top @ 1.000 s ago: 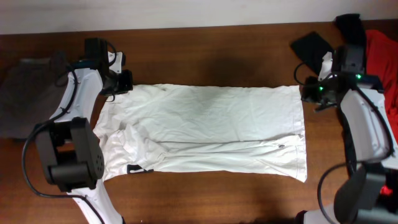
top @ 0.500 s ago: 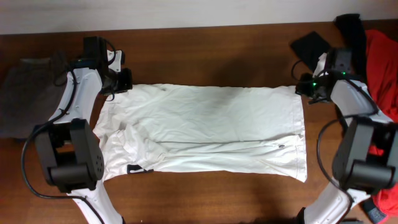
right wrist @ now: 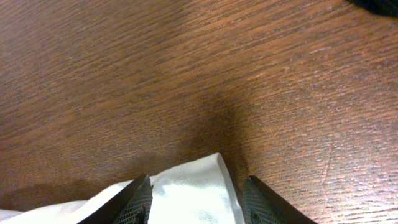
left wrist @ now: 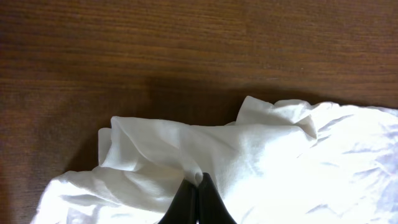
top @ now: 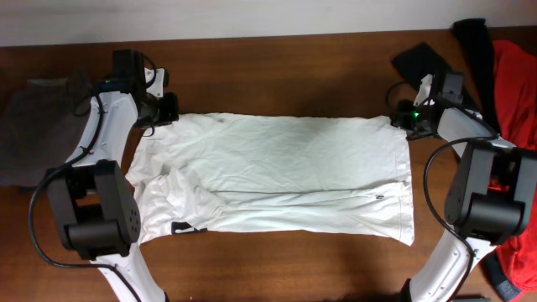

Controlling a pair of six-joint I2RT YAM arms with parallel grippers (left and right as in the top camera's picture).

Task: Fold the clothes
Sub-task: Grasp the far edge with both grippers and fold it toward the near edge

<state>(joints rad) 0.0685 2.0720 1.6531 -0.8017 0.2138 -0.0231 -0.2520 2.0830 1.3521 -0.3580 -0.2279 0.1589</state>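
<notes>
Overhead, the white shirt (top: 277, 176) is lying partly spread across the counter (top: 285, 67), with a black garment (top: 474, 42) and a red garment (top: 513, 84) heaped at its right end. On the left wrist camera, my left hand (left wrist: 198, 198) is pinching the shirt's crumpled edge, fingers pressed together. On the right wrist camera, my right hand (right wrist: 196, 202) is standing spread astride the shirt's corner.

orange-red garment (top: 516, 84) cropped at right edge, grey cloth (top: 33, 126) cropped left

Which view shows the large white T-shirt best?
Overhead: the whole white T-shirt lies partly spread. Left wrist shows a bunched corner pinched by the left gripper; right wrist, a corner inside the open right gripper.
</notes>
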